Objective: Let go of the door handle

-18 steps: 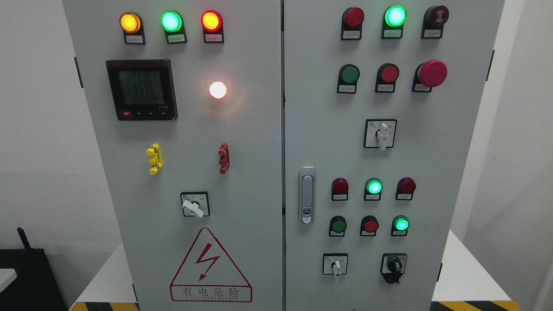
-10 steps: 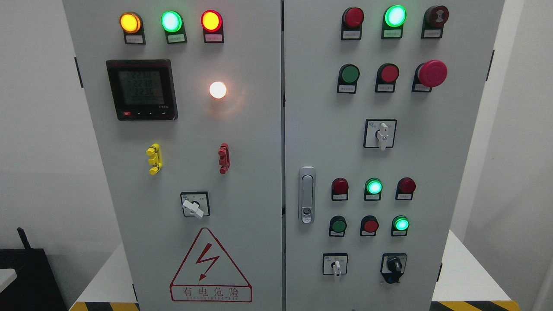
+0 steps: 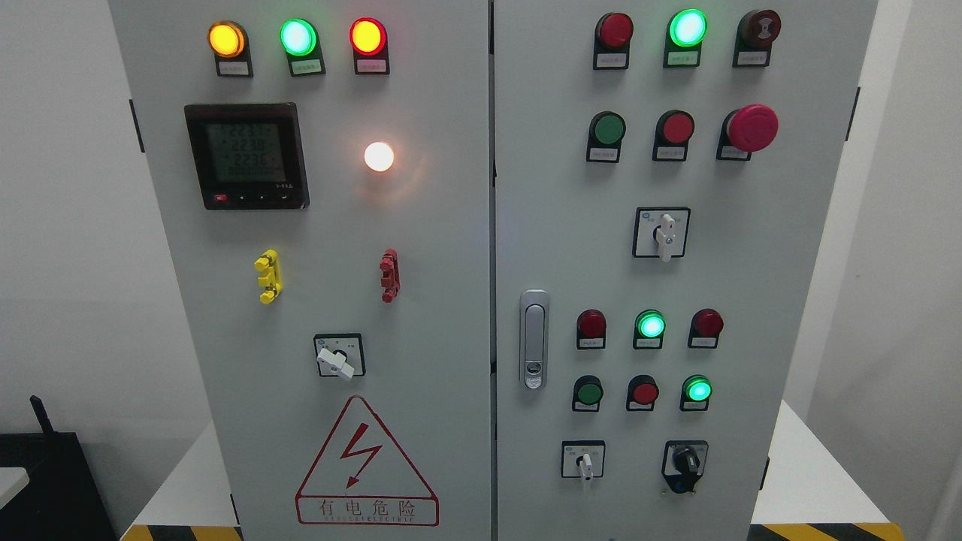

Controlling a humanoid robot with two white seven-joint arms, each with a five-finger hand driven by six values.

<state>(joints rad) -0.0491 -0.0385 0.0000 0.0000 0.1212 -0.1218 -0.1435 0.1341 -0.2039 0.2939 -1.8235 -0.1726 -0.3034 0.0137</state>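
Grey sheet steel filled the head view, and no robot hand or arm showed anywhere in it, so whether either hand was released, clenched or grasping could not be told. Nearest the camera, below the door handle (image 3: 533,340), yellow-and-black hazard tape (image 3: 819,532) ran along the bottom edge, and a white plinth (image 3: 808,469) stood out at the cabinet's foot to the handle's lower right. A black box (image 3: 45,481) sat well off to the handle's lower left.

On the cabinet face, the door handle was a silver swing latch mounted on the right door (image 3: 751,225), just beside the seam between the two doors, lying flush with its long axis upright and its lock barrel at the lower end. Nothing touched it. Judged from that, the release looked not yet begun, with both hands still out of frame; which hand was nearer could not be said.

Right of the handle sat rows of red and green pilot lamps, with a red lamp (image 3: 650,324) closest to it. Left of the handle, on the left door (image 3: 421,338), were a selector switch (image 3: 338,357), a red-bordered warning triangle (image 3: 366,466) below that, and a digital meter (image 3: 246,155) higher up. Up and to the handle's right, a red mushroom stop button (image 3: 751,128) projected from the panel.
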